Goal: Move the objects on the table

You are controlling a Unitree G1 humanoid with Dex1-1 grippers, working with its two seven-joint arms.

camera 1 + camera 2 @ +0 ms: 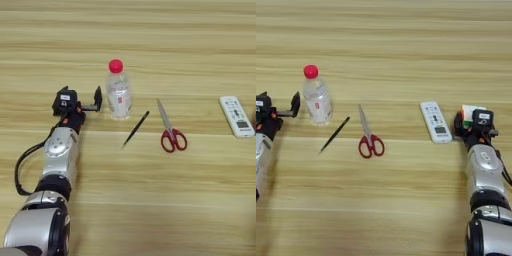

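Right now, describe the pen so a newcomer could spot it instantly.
On the wooden table, find the upright clear bottle with the red cap, beside the left gripper. Between that bottle and the red-handled scissors lies the pen, a thin black stick set diagonally. It is the only all-black, needle-slim item there.

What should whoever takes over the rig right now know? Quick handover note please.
Left gripper: open, just left of the bottle, not touching it.
Right gripper: at the puzzle cube, right of the remote; grip unclear.
On the table, left to right: bottle upright, pen, scissors, remote, cube.
Done: nothing visibly moved.
Left: likely everything; bottle and cube look next.
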